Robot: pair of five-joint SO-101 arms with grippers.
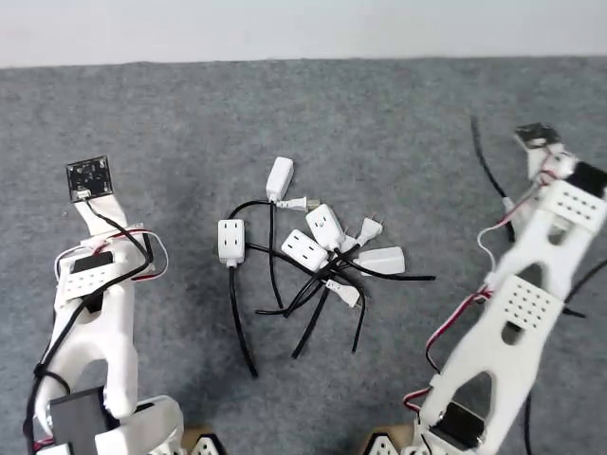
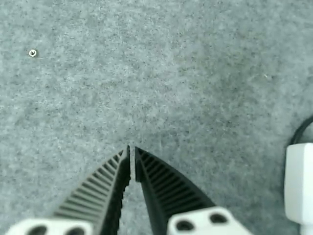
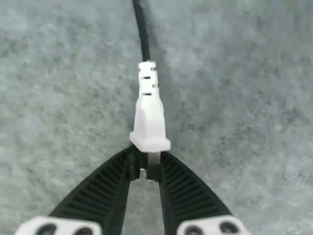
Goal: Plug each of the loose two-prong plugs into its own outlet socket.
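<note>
White plug (image 3: 149, 117) is gripped at prongs by R gripper (image 3: 145, 169). L gripper (image 2: 131, 154) is clenched, empty, over grey felt (image 2: 171, 73)

Grey felt mat (image 1: 379, 114) — a small metal ring (image 2: 32, 53) lying on it.

A grey, felt-like covering (image 1: 379, 123) spreads across the whole table, its flat nap mottled with lighter and darker flecks that show most plainly up close. Along the far edge it meets a pale, plain band (image 1: 285, 28), a wall or a backdrop, in a straight line, and at the near edge two small patches of tan wood (image 1: 197, 440) show. The light is soft and even, casting only faint shadows, and a tiny metal ring (image 2: 32, 53) lies alone on the felt.
</note>
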